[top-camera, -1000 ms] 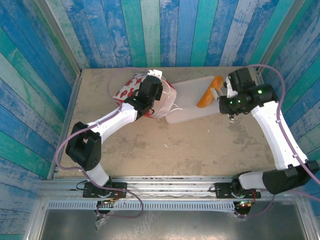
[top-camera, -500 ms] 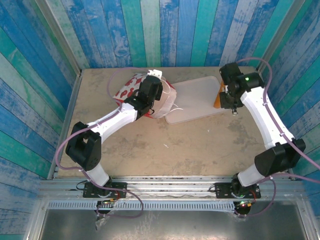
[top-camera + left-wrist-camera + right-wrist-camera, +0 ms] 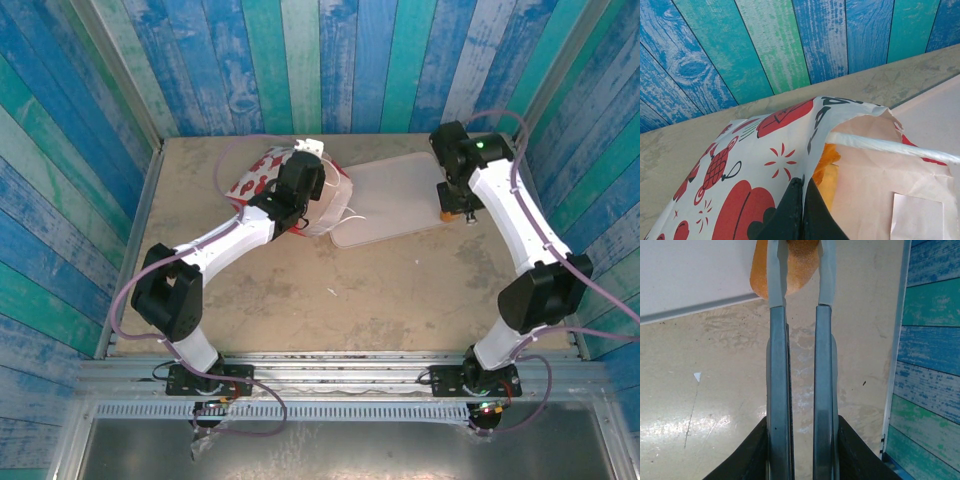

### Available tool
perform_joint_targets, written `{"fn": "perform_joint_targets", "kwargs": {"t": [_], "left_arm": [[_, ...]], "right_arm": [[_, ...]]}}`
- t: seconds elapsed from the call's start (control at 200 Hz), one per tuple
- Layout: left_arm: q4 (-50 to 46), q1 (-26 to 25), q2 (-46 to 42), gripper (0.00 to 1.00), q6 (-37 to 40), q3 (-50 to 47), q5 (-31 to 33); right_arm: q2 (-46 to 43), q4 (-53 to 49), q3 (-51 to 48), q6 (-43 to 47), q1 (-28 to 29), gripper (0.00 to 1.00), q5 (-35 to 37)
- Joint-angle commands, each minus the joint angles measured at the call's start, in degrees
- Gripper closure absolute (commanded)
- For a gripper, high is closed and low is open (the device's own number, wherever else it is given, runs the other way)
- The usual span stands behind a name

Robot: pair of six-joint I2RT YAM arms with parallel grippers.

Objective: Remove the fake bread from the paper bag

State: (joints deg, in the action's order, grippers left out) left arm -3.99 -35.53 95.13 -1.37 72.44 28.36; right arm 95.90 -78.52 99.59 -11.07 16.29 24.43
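Painted plank walls (image 3: 330,60) in blues and greens close round a sandy, speckled surface (image 3: 400,290), and the risks run from the big things down. The paper bag (image 3: 262,178) is tipped over with its mouth toward the flat white tray (image 3: 385,200), and its rim is pinched in the clenched left claw (image 3: 801,200). Thin paper could tear or slide out of that pinch, and the mouth might then sag shut over the fake bread (image 3: 826,160) that shows orange inside. The right claw (image 3: 802,455) is clamped round the metal tongs (image 3: 777,390), whose tips grip an oblong bun (image 3: 800,265) right at the tray's right-hand edge. Released there, I judge, the bun may roll off the lip onto the surface, and the slick tong arms could twist in the claw. As for make, the planks are weathered and streaky and the surface matte and gritty with one glare patch. The tray is smooth with rounded corners. The bag is creased paper, red motifs on white outside and plain tan within, with a white cord handle (image 3: 890,146). The tongs are two flat parallel steel strips with pale grey sleeved tips. The bun is grainy, orange and round-ended.
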Motion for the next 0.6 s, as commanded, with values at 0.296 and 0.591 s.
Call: {"fn": "perform_joint_targets", "kwargs": {"t": [0.296,0.591], "left_arm": [[1.1,-0.2,0.2,1.00,-0.7,-0.4,1.3],[0.9,-0.2,1.0,1.00,0.2,0.8,1.5]], "right_arm": [[9.8,0.3,6.7,1.1,-0.3,0.74,2.2],[17.3,2.1,12.0,1.9,0.4,0.70,0.8]]}}
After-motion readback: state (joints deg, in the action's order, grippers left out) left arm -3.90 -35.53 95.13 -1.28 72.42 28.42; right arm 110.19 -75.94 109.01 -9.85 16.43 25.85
